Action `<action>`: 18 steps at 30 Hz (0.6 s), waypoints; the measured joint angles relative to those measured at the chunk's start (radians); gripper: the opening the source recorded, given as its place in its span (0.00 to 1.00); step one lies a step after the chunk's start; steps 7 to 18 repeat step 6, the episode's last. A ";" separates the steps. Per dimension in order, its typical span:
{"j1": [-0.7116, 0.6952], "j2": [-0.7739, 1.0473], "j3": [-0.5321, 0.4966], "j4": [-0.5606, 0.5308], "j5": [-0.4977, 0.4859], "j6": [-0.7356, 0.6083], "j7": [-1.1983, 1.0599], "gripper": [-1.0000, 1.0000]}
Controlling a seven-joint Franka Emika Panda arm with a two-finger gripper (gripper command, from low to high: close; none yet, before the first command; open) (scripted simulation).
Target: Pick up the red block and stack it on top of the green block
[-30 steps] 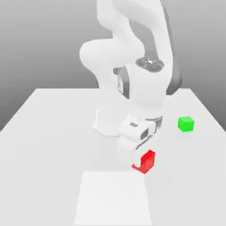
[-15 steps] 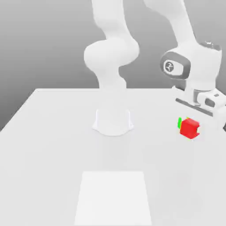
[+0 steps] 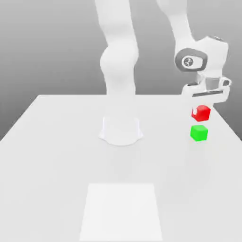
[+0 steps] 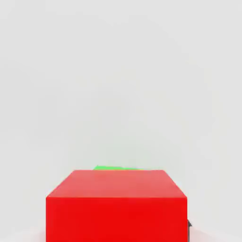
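Clamping the red block (image 3: 201, 112), the gripper (image 3: 202, 107) hangs above the green block (image 3: 199, 133)

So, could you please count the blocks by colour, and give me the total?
Red block: 1
Green block: 1
Total: 2

The arm (image 3: 118, 56) is glossy white, built of thick rounded segments rising from a round white base (image 3: 121, 131). Its wrist housing (image 3: 201, 56) carries a dark grey ring around a round cap with a small dark grey emblem. Below, the end effector (image 3: 204, 105) has a flat white body with dark edging.
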 joint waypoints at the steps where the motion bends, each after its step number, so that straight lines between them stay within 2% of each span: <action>1: -0.004 0.022 0.001 0.000 -0.013 0.024 0.007 0.00; 3: -0.021 0.062 -0.005 -0.002 -0.073 0.076 0.047 0.00; 5: -0.028 0.097 -0.035 -0.006 -0.201 0.129 0.136 0.00; 6: -0.033 0.106 -0.047 -0.007 -0.250 0.144 0.170 1.00; 18: -0.033 0.106 -0.047 -0.007 -0.250 0.144 0.170 1.00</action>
